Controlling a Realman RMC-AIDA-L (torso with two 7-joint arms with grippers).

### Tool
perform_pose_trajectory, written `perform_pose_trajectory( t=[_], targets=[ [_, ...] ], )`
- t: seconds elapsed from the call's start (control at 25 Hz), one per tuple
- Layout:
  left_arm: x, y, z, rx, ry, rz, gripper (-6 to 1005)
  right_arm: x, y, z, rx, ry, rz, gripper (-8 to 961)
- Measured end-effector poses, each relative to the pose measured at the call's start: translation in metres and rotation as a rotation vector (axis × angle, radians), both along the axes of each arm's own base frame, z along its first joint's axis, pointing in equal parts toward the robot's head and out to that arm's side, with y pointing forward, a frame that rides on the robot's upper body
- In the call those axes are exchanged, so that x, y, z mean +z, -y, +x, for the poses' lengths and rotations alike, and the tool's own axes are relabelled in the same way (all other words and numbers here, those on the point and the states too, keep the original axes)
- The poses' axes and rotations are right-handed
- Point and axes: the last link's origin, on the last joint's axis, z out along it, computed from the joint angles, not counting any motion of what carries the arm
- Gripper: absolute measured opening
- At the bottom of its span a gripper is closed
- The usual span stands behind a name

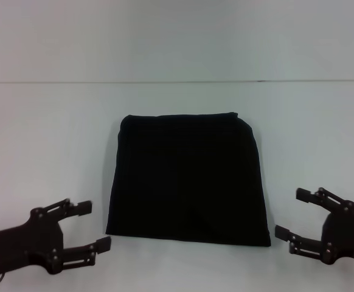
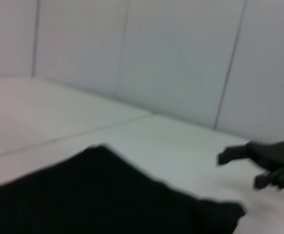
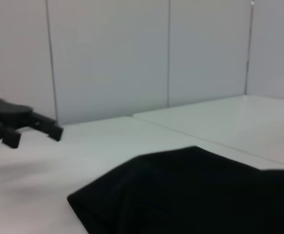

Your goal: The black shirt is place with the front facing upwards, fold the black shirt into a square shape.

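The black shirt [image 1: 188, 179] lies folded into a near-square shape in the middle of the white table, plain black side up, no print showing. My left gripper [image 1: 95, 226] hovers open just off the shirt's near left corner, nothing between its fingers. My right gripper [image 1: 291, 214] is open beside the near right corner, also holding nothing. The left wrist view shows the shirt [image 2: 103, 195] with the right gripper [image 2: 239, 168] beyond it. In the right wrist view the shirt [image 3: 195, 190] fills the foreground and the left gripper [image 3: 34, 131] is farther off.
The white table [image 1: 43, 134] runs wide on both sides of the shirt. A seam line [image 1: 177, 81] crosses the table behind the shirt. Pale wall panels [image 3: 132, 53] stand at the back.
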Motion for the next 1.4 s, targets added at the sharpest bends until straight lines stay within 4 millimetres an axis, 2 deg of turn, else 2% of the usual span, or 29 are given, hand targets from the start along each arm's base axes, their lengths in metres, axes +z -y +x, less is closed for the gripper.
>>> perform_pose_trajectory(
  t=[0.16, 1.4],
  targets=[
    [-0.0043, 0.0022, -0.0074, 0.03, -0.026, 0.015, 882, -0.0006, 0.0006, 0.0043, -0.019, 0.017, 0.006, 944],
    [-0.0049, -0.0049, -0.0064, 0.031, -0.043, 0.02, 880, -0.0025, -0.0011, 0.0022, -0.014, 0.013, 0.0, 944]
  ],
)
